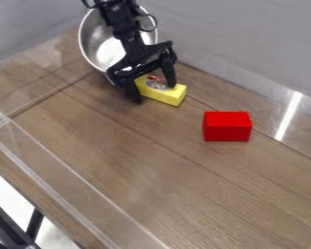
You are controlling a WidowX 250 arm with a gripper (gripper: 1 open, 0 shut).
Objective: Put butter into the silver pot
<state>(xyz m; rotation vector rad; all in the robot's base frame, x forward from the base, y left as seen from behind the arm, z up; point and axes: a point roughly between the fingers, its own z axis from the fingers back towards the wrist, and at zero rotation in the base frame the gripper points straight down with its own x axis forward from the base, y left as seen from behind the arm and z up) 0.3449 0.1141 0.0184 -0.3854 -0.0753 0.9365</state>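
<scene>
The single arm [120, 27] enters from the top of the view and slants down and to the right. Its black hand [148, 83] points downward, low over the bench. The two dark fingers [124, 82] are spread apart, one on the left, one on the right, with a clear gap between their tips.

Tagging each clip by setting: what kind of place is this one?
Probably a lab tabletop rig, not a kitchen: a wood-grain table walled by clear plastic panels, with toy-like props, butter, red block and silver pot.
</scene>
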